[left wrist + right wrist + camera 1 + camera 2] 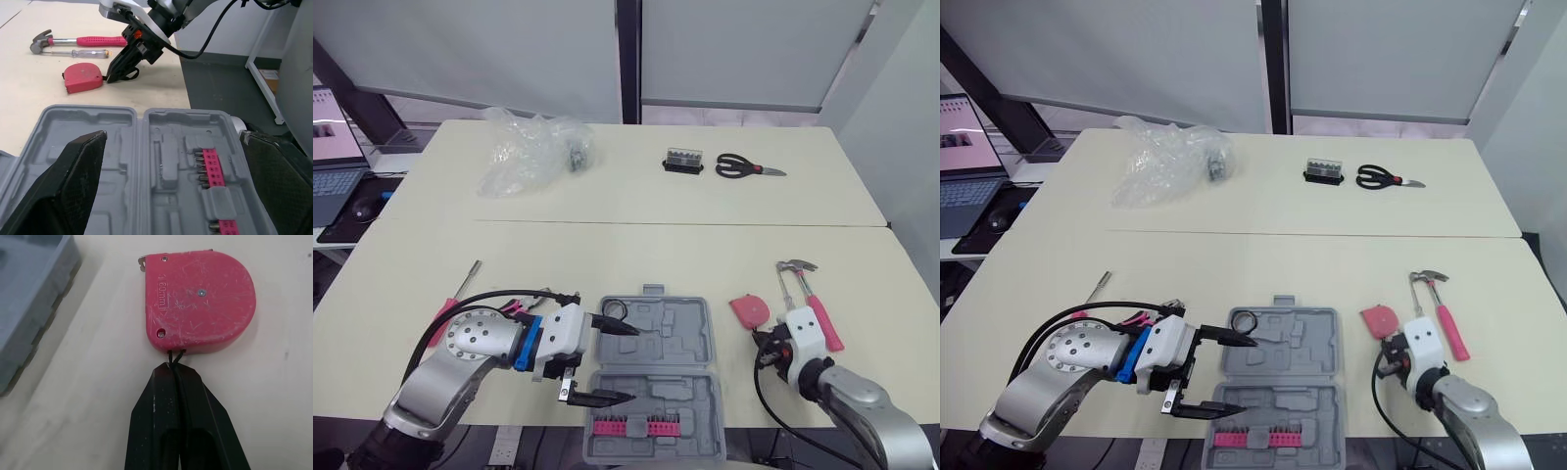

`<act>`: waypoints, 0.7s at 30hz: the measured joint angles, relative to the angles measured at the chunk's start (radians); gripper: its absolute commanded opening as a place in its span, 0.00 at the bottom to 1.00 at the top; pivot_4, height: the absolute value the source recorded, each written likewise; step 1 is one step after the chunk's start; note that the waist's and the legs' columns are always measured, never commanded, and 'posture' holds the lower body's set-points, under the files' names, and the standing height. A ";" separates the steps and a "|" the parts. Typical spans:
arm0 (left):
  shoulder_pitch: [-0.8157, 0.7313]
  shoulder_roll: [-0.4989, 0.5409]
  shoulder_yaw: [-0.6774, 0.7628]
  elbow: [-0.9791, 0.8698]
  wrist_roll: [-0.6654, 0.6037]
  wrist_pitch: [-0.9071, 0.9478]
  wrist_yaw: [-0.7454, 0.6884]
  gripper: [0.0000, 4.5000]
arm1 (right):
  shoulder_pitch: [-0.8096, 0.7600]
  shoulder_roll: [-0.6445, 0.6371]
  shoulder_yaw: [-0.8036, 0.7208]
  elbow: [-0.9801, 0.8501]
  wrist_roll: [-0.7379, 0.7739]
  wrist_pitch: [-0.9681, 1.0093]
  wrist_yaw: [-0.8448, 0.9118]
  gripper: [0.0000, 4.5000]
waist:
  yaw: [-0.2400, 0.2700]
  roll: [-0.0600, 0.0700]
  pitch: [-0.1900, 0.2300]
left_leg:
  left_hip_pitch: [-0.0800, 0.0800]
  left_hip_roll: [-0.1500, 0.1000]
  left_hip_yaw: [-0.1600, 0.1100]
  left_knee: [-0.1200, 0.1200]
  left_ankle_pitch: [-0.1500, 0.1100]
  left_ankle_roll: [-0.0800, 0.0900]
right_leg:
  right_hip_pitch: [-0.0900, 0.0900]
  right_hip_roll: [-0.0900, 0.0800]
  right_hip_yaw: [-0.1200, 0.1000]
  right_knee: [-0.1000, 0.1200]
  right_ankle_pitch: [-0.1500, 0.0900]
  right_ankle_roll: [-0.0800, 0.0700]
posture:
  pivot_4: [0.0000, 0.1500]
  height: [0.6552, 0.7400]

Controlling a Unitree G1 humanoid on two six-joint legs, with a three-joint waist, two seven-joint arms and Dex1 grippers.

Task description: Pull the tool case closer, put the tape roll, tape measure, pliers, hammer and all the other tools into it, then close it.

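Note:
The grey tool case lies open at the table's front edge, with a pink bit strip in its near half. A small black ring sits in the case's far left corner. My left gripper is open, and its fingers reach over the case's left side with nothing between them. The pink tape measure lies just right of the case. My right gripper is shut on its black cord. The pink-handled hammer and a screwdriver lie further right.
A pink-handled screwdriver and pink pliers lie behind my left arm. On the far table sit scissors, a black bit box and a crumpled plastic bag. A laptop stands at the far left.

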 measured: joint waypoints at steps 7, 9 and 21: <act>0.046 -0.002 -0.001 -0.037 0.002 -0.001 0.020 1.00 | 0.104 -0.054 -0.008 -0.126 0.053 0.113 0.024 0.01 | 0.000 0.000 0.000 | 0.000 0.000 0.000 0.000 0.000 0.000 | 0.000 0.000 0.000 0.000 0.000 0.000 | 1.00 1.00; 0.049 -0.004 -0.002 -0.040 0.002 -0.001 0.025 1.00 | 0.125 -0.062 -0.010 -0.142 0.067 0.133 0.028 0.01 | 0.000 0.000 0.000 | 0.000 0.000 0.000 0.000 0.000 0.000 | 0.000 0.000 0.000 0.000 0.000 0.000 | 1.00 1.00; 0.051 -0.025 -0.016 -0.071 0.006 0.003 0.066 1.00 | 0.169 -0.119 -0.005 -0.206 0.135 0.214 0.051 0.01 | 0.000 0.000 0.000 | 0.000 0.000 0.000 0.000 0.000 0.000 | -0.001 0.000 0.000 -0.001 0.000 0.000 | 1.00 1.00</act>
